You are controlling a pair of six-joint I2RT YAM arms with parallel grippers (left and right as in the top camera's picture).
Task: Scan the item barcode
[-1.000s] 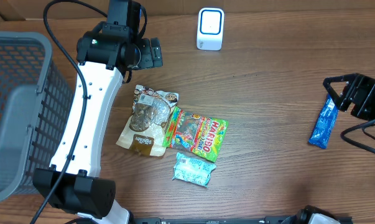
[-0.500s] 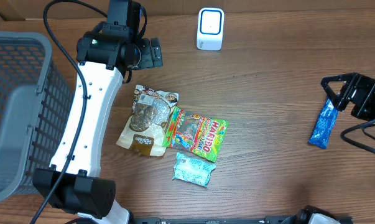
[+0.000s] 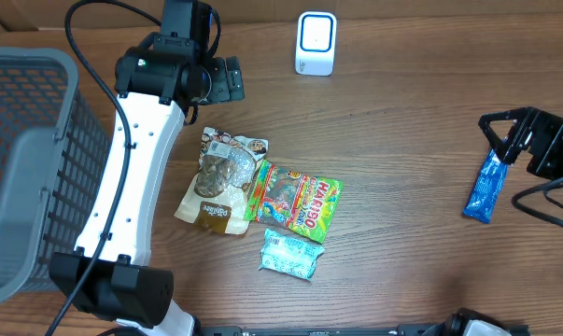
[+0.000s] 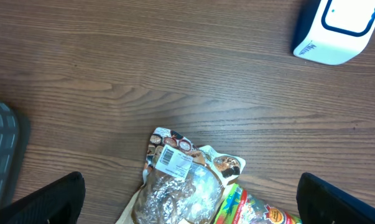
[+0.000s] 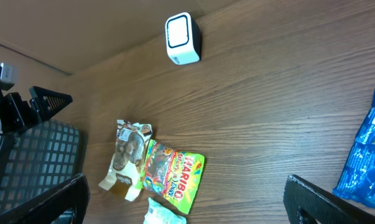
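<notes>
Slim blue foil snack packet, right edge of the overhead frame, looks light, crinkly and slippery; pinch mid-length across its width. Right hand gapes wide and empty high above the table; left hand is equally wide.

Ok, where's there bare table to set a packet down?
Widest bare wood: between the Haribo bag and the blue packet, below the scanner. Crowded: the Haribo bag, brown snack bag and pale green packet cluster beside the left arm and basket.

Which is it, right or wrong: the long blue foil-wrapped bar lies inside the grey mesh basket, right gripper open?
Wrong: the overhead view shows the long blue foil-wrapped bar on the wooden table, outside the grey mesh basket. The right gripper is open.
</notes>
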